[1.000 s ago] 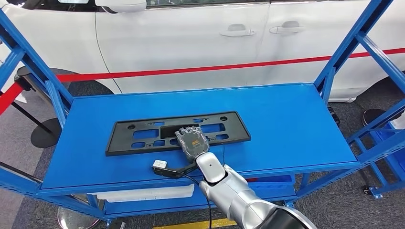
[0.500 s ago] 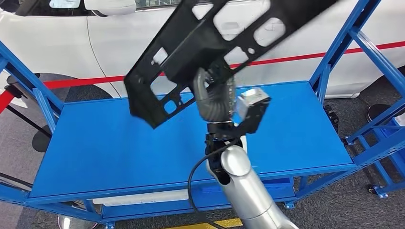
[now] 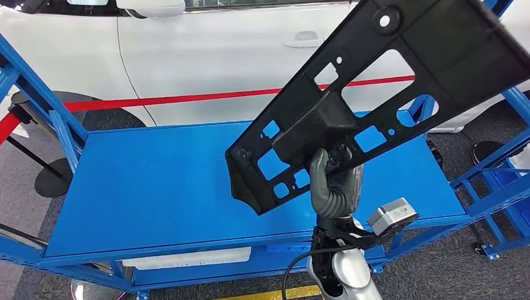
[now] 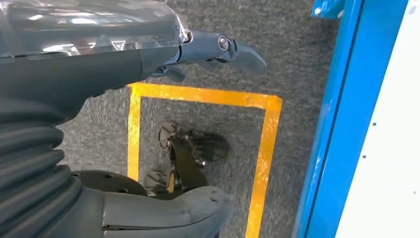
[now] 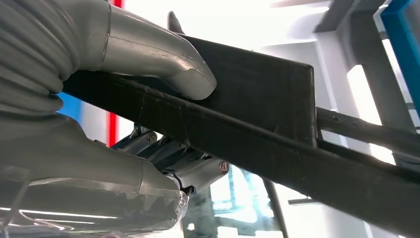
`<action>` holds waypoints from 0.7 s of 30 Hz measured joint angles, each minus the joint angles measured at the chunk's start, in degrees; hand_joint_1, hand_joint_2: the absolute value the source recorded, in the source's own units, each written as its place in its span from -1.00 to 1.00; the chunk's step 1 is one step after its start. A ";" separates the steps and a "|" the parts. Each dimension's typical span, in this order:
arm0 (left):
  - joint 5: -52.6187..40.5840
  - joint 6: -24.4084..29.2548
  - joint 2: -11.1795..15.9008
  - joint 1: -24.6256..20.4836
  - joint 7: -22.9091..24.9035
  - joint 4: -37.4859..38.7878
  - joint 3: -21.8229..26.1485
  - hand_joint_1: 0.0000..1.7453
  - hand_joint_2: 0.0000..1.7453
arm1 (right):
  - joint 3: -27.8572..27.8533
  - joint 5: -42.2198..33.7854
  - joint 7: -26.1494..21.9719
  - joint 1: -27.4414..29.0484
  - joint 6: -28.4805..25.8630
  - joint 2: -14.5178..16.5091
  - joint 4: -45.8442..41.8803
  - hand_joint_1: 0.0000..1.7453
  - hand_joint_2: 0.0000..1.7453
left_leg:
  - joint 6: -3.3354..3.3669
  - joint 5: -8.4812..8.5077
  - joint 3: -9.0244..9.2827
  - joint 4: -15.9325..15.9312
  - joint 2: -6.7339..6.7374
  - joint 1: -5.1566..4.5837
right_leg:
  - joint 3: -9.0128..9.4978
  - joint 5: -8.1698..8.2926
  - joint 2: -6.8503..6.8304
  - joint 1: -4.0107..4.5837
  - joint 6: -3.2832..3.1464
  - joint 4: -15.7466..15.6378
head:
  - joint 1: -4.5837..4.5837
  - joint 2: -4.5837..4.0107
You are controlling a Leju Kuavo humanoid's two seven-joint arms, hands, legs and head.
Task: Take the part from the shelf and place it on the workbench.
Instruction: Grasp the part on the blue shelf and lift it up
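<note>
— Head view: high up, facing forward and down over the blue metal shelf (image 3: 156, 181); right wrist view?
— Close behind the right hand (image 5: 148, 114); shares the black perforated plastic part (image 3: 375, 94); left wrist view downward, near grey carpet floor (image 4: 223, 124).

The long, flat black plastic panel with rectangular cut-outs (image 3: 381, 87) hangs tilted above the blue shelf (image 3: 156, 187), clear of it.

Blue shelf top (image 3: 156, 187) lay bare and open, blue uprights (image 3: 37, 87) flanked both ends, white car (image 3: 206, 56) blocked the far side, held part (image 3: 387, 87) crowded the right.
</note>
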 joint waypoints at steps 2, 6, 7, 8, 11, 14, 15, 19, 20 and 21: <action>0.08 0.51 -0.05 0.03 1.26 0.00 0.55 -1.00 1.00 | -0.55 1.98 -1.95 4.00 2.46 -0.51 -0.56 1.00 1.00 | -0.10 0.26 -0.58 0.30 -0.08 0.07 | 0.78 0.45 -0.03 -0.38 0.35 0.65 | 0.05 0.00; 0.25 1.60 -0.22 0.22 3.60 0.00 1.76 -1.00 1.00 | -2.51 6.27 -8.58 13.46 7.31 -0.70 -1.05 1.00 1.00 | -1.11 0.56 -1.56 1.35 -0.42 0.14 | 8.84 5.15 0.02 -0.75 0.42 -12.60 | 0.09 0.00; 0.42 1.89 -0.24 0.22 4.15 0.00 2.18 -1.00 1.00 | -3.23 7.14 -9.59 15.65 8.20 -0.67 -1.04 1.00 1.00 | -1.52 0.72 -1.69 1.48 -0.47 0.08 | 9.29 5.24 0.12 -0.60 0.17 -13.70 | 0.11 0.00; 0.60 2.15 -0.24 0.25 4.62 0.00 2.61 -1.00 1.00 | -4.11 7.87 -10.24 17.80 9.36 -0.55 -1.01 1.00 1.00 | -1.98 0.98 -1.76 1.43 -0.53 0.03 | 9.10 5.53 0.23 -0.36 -0.22 -13.57 | 0.08 0.00; 1.08 2.84 -0.20 0.49 5.53 0.00 4.05 -1.00 1.00 | -8.16 8.96 -11.01 23.21 15.07 0.87 -0.93 1.00 1.00 | -3.06 -0.30 -2.40 2.48 -0.44 0.23 | 8.19 6.42 0.24 -0.45 -1.75 -13.96 | 0.06 0.00; 1.15 3.11 -0.08 0.58 5.59 0.00 5.29 -1.00 1.00 | -13.45 7.27 -11.16 26.77 22.56 3.36 -1.06 1.00 1.00 | -3.41 -8.13 -5.05 11.08 -0.27 0.28 | 6.39 7.93 0.41 -0.34 -2.70 -14.03 | -0.10 0.00; 1.15 3.11 -0.03 0.58 5.54 0.00 5.56 -1.00 1.00 | -15.36 6.76 -11.19 27.58 24.38 4.26 -1.14 1.00 1.00 | -3.40 -10.10 -5.77 14.64 -0.26 0.25 | 5.62 8.50 0.57 -0.16 -2.79 -14.00 | -0.12 0.00; 1.03 3.07 0.25 0.52 5.29 -0.01 6.37 -1.00 1.00 | -20.84 6.53 -11.22 29.43 26.66 7.10 -1.69 1.00 1.00 | -1.98 -7.21 0.07 12.53 -0.46 -0.43 | 2.70 10.90 1.77 0.64 -2.91 -13.87 | -0.12 0.00; 0.87 3.02 0.45 0.42 5.14 -0.03 6.51 -1.00 1.00 | -21.84 6.72 -11.22 29.73 27.05 7.86 -2.04 1.00 1.00 | -1.25 -6.56 3.35 8.07 -0.60 -0.80 | 2.23 11.43 2.00 0.80 -2.86 -13.82 | -0.10 0.00; 0.67 2.92 0.65 0.26 4.93 -0.05 6.60 -1.00 1.00 | -22.80 6.91 -11.23 29.97 27.45 8.68 -2.48 1.00 1.00 | -0.76 -6.51 6.21 3.89 -0.71 -1.11 | 1.93 11.96 2.17 0.87 -2.73 -13.80 | -0.09 0.00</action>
